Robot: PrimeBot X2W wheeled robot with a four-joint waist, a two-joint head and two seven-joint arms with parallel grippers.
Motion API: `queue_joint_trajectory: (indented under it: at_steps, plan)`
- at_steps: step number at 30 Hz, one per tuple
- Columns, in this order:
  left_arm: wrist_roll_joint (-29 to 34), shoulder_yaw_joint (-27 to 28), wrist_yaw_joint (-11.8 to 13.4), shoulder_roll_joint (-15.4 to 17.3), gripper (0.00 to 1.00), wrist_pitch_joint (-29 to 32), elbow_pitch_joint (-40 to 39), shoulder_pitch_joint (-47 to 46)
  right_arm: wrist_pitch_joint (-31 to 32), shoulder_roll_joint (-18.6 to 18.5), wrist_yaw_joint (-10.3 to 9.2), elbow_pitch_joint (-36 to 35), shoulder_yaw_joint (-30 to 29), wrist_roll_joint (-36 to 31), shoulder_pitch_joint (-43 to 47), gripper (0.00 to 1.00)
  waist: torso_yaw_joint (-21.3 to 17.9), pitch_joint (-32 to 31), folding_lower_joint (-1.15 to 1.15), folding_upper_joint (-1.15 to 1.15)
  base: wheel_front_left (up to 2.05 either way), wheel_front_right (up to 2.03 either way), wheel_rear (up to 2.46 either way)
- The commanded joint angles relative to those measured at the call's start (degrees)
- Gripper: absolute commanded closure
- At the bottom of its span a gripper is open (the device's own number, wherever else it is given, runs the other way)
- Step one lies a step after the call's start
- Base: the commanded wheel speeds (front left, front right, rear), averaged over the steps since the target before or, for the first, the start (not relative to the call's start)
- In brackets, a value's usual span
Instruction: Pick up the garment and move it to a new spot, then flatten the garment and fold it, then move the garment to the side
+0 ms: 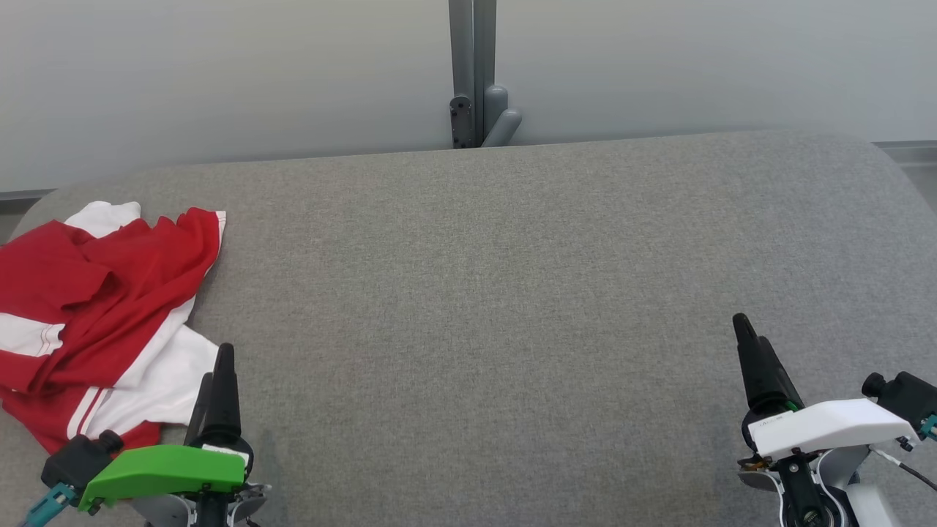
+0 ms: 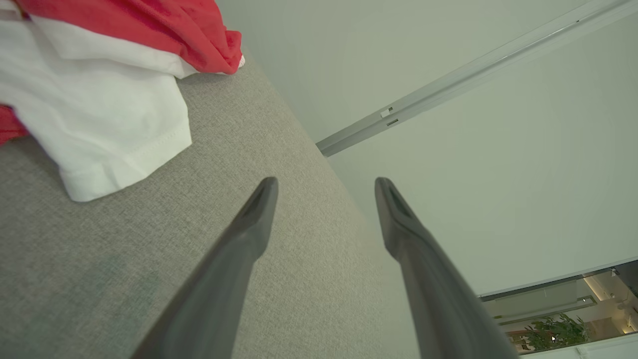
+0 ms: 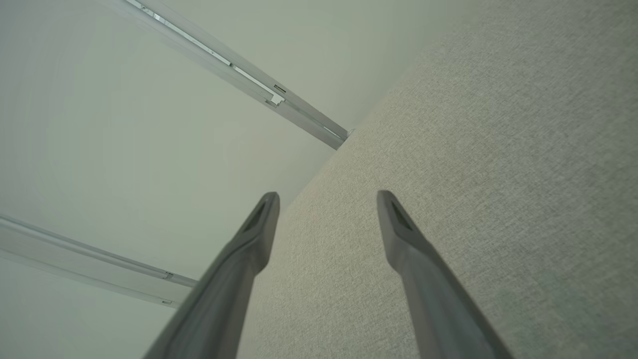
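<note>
Left gripper [image 1: 216, 364] fingers spread wide, empty, over the near-left corner of the grey surface [image 1: 483, 293]. Right gripper [image 1: 751, 329] is also wide and empty at the near-right edge, well apart from the cloth. The garment [image 1: 95, 293] - red with white panels - lies crumpled along the left edge, its white hem [image 2: 124, 164] just beside the left fingertips, not touching. Looks light, soft and limp, so it will drape and trail when lifted. Best grab is probably a bunched red ridge or that loose white hem - a flat single layer could slip out.
</note>
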Motion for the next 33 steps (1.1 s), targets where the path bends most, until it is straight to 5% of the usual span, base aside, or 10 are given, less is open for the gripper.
queue_joint_trajectory:
  at_steps: [1,33]
  plan:
    - [2.21,-0.03,-0.14,0.36,0.00,-0.60,-1.09,-0.11,-0.64,-0.40,0.02,-1.28,0.27,-2.43,-0.42,0.00,-0.01,0.00,0.00,0.15,0.00,0.00,0.00]
    - [30.10,-1.52,-1.14,1.42,0.00,-6.49,-1.22,1.98,-6.82,-1.00,0.03,-2.52,2.76,-29.00,1.27,0.00,-0.11,-0.13,0.00,0.32,0.00,0.00,0.00]
